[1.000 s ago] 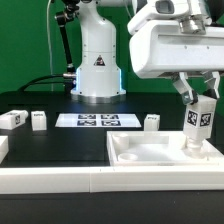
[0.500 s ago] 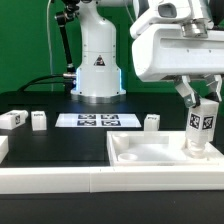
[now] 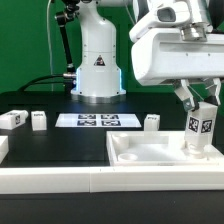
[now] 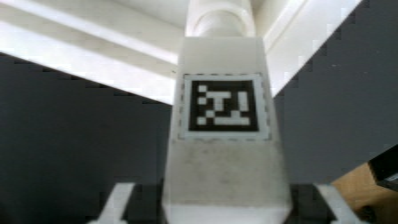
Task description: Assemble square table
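my fingers (image 3: 188, 98): clamped tight on a leg (image 3: 203, 128) | leg upright between them, foot down in the tabletop (image 3: 140, 158) corner

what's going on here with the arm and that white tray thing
The robot arm is partway through building a small square table. Its gripper is shut on one tagged white leg, upright at the corner of the tray-like tabletop on the exterior view's right. Whether the leg is seated there cannot be told. Three loose legs lie on the black table, not yet attached.
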Robot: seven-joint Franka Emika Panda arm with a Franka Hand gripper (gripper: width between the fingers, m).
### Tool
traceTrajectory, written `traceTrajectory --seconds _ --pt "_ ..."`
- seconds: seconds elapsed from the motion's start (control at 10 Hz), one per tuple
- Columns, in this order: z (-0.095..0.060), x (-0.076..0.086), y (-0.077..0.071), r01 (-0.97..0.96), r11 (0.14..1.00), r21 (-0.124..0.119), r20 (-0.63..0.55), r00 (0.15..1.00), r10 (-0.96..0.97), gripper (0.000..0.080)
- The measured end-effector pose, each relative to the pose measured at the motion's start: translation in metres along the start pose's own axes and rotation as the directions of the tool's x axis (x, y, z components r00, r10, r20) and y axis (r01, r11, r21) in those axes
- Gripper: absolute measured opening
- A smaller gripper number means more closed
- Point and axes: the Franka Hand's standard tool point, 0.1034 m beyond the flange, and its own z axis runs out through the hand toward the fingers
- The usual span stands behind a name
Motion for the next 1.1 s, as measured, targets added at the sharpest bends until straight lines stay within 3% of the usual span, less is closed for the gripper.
traceTrajectory --seconds 0.4,0.8,0.9,1.0,1.1 --pt "0.0086 -0.0079 -0.0028 -0.002 1.000 0.002 0.005 1.000 0.002 0.0291" --pt "0.0098 -0.0073 -0.0013 -0.003 0.999 -0.038 -0.073 0.997 0.001 0.0291" --pt "0.0096 -0.0072 -0.0011 -0.004 0.999 -0.039 -0.074 0.997 0.001 0.0291" --pt "0.0098 -0.0074 -0.0010 -0.004 0.999 -0.039 -0.074 0.997 0.001 0.0374" --pt "0.0099 -0.0075 -0.0010 -0.004 0.999 -0.039 -0.073 0.997 0.001 0.0514"
